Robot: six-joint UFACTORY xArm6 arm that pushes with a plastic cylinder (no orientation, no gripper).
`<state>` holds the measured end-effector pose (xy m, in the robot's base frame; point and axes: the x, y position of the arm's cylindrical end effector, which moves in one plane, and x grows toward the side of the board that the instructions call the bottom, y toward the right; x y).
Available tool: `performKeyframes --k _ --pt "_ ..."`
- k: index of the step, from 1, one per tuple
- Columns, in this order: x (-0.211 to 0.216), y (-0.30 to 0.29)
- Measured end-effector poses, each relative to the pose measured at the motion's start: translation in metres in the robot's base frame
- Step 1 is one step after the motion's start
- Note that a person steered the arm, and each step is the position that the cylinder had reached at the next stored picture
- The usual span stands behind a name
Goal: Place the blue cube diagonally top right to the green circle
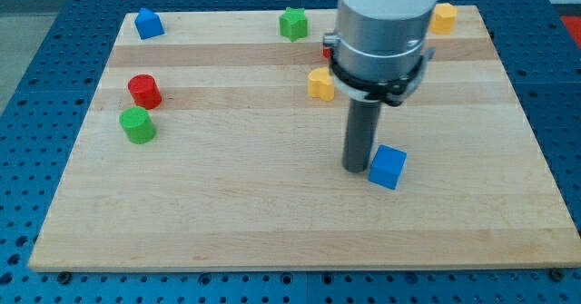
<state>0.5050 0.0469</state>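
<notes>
The blue cube (388, 167) lies right of the board's middle, toward the view's bottom. My tip (356, 167) stands right against the cube's left side, touching or nearly touching it. The green circle (138, 124), a short green cylinder, sits far off at the view's left, just below a red cylinder (144, 92). The arm's wide grey body hangs above the tip and hides part of the board behind it.
A blue triangular block (149, 23) is at the top left. A green star (293, 24) is at top centre. A yellow block (320, 83) sits left of the arm, another yellow block (443, 18) at top right. A red block (326, 45) peeks from behind the arm.
</notes>
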Motion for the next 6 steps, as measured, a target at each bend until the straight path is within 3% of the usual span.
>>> performKeyframes --k 1,2,3,4,6 --pt "0.031 -0.034" --pt "0.049 0.004" --pt "0.017 0.055" --pt "-0.044 0.084" --pt "-0.051 0.116"
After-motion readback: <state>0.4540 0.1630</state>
